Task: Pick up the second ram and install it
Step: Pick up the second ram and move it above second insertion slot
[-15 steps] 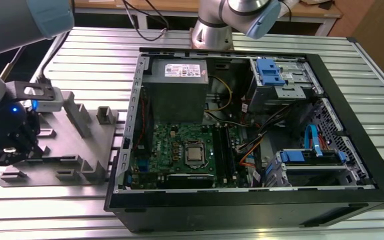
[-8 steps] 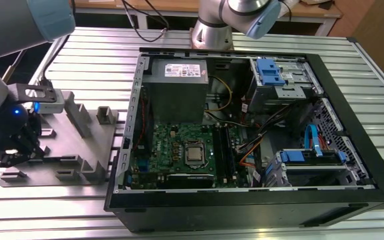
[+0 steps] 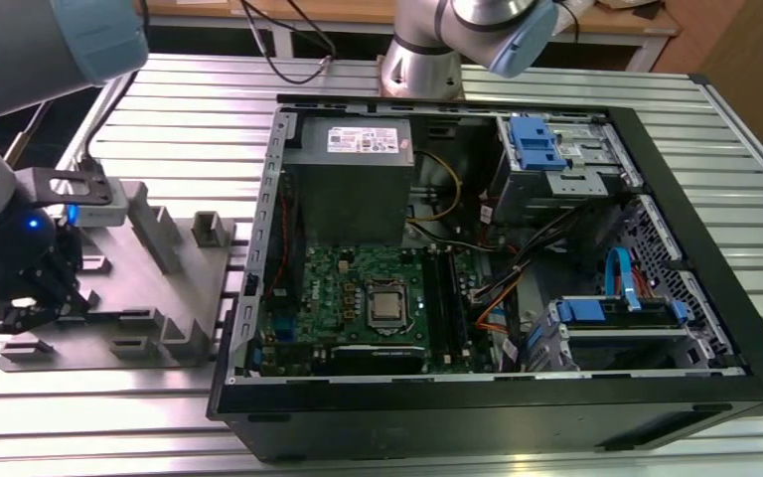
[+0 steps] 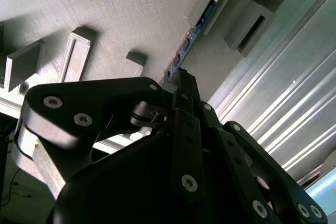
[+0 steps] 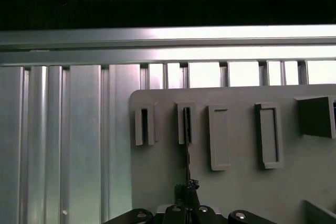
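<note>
Exterior view: gripper (image 3: pixel 17 310) sits low over the grey holder tray (image 3: pixel 156 298), on the exterior view's left of the open computer case (image 3: pixel 488 417). In both wrist views its fingers are clamped on one end of the second ram (image 4: pixel 185 45) (image 5: pixel 187 145), which stands on edge in the tray's slot blocks.

**Mostly bare metal & matt grey plastic**

Worktop (image 3: pixel 753 189): ribbed aluminium slats, brushed, w/ bright glare. Holder tray (image 4: pixel 105 3): grey plastic, matt, fine-grained texture. Gripper (image 4: pixel 181 75): matt black, bright screw heads. Memory stick (image 4: pixel 185 45): circuit board, dull dark edge. PC case (image 3: pixel 488 422): black painted metal, satin. Power supply (image 3: pixel 349 189): bare dull-grey steel. Motherboard (image 3: pixel 355 288): green, semi-gloss. Drive clips (image 3: pixel 531 139): blue plastic. Robot arm (image 3: pixel 37 40): smooth glossy grey shell, pale-blue caps.
</note>
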Robot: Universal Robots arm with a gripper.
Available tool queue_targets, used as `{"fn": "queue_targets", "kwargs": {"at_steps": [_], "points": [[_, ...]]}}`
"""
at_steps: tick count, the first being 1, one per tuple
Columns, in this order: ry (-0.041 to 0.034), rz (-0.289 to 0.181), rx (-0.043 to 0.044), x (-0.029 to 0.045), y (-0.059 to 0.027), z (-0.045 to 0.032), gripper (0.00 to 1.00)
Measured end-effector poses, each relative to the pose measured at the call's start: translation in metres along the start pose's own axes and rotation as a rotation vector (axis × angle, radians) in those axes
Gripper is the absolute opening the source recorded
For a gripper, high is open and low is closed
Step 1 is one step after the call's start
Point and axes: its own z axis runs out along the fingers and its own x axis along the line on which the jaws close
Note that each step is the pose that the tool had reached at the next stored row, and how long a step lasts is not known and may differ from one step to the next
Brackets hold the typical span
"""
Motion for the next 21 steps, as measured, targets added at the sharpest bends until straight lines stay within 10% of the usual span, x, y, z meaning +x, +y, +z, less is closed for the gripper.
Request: {"fn": "queue_targets", "kwargs": {"at_steps": [14, 21], "points": [[0.0, 0.0, 0.0011, -0.002, 0.003, 0.0013, 0.08], [0.0, 0.0, 0.0011, -0.002, 0.0031, 0.0013, 0.33]]}}
